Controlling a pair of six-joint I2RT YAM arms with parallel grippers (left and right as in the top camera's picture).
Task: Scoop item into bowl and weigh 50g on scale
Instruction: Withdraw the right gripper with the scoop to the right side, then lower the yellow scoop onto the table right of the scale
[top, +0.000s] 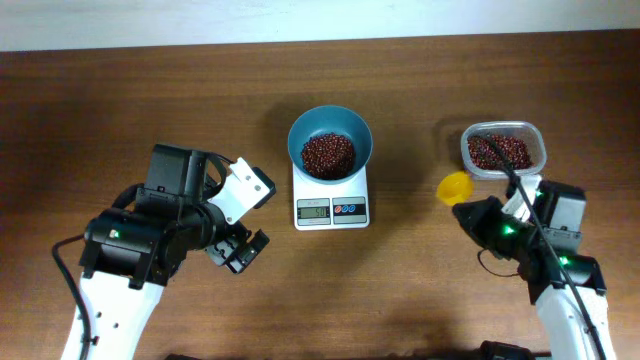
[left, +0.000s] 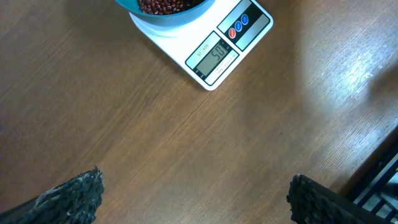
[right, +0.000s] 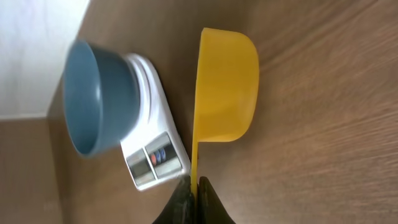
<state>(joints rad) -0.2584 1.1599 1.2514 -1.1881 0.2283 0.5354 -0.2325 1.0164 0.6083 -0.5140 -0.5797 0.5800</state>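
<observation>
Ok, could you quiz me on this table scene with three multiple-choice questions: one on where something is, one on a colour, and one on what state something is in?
1. Where does the bowl stand?
A on the scale
B on the floor
C on a shelf

2. What colour is the scoop?
A green
B yellow
C red

3. The left end effector is:
A open, holding nothing
B shut on the scoop
C shut on the bowl

Answers:
1 A, the overhead view shows the bowl sitting on top of the white scale.
2 B, the scoop is plainly yellow in the right wrist view.
3 A, its fingers stand wide apart over bare wood.
</observation>
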